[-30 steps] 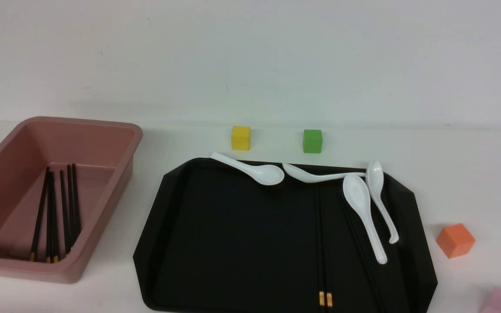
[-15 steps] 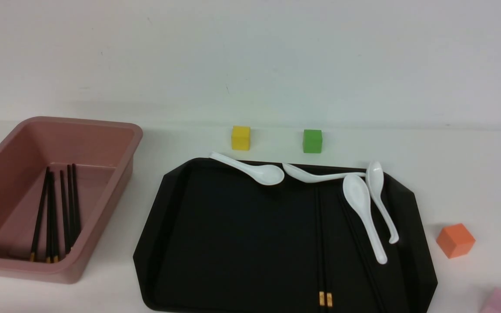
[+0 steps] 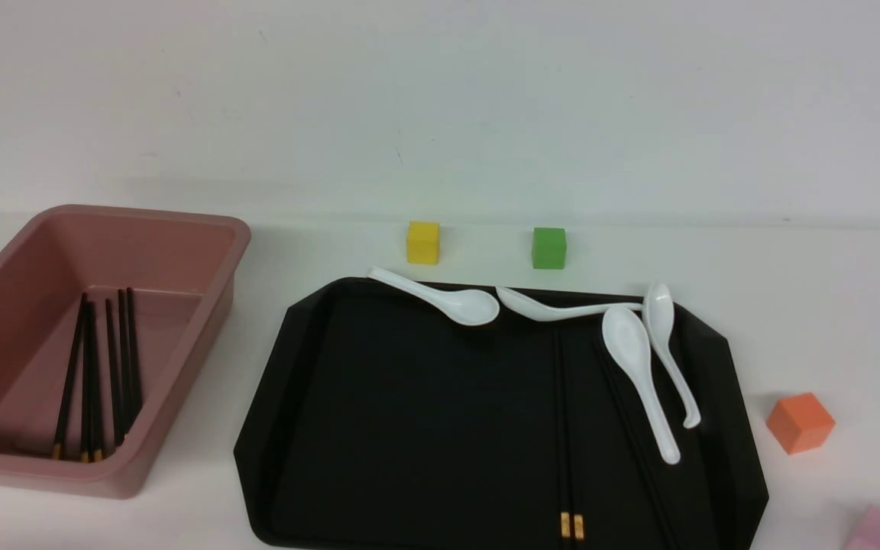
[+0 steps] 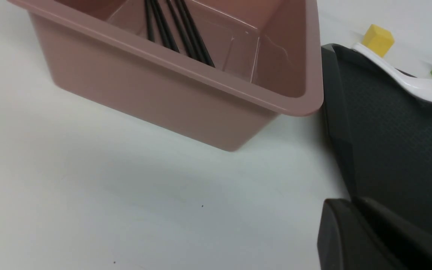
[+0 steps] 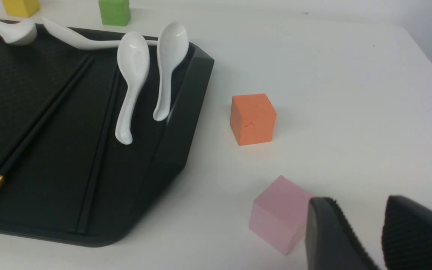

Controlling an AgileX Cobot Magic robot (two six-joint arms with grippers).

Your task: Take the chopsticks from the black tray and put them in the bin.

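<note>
The black tray [image 3: 409,428] lies in the middle of the table. A pair of black chopsticks [image 3: 564,428] with gold bands lies on its right half, and it also shows in the right wrist view [image 5: 28,131]. Another chopstick [image 3: 650,473] lies beside the pair, partly under a white spoon. The pink bin [image 3: 203,229] stands to the left and holds several chopsticks [image 3: 111,367]. Neither gripper shows in the front view. My left gripper [image 4: 351,202] is shut and empty, held well above the near side of the table. My right gripper [image 5: 360,202] is open and empty, off the tray's right side.
Several white spoons [image 3: 642,382] lie along the tray's far and right sides. A yellow cube [image 3: 423,242] and a green cube [image 3: 548,247] stand behind the tray. An orange cube [image 5: 252,119] and a pink cube [image 5: 278,213] stand right of it, the pink one close to my right gripper.
</note>
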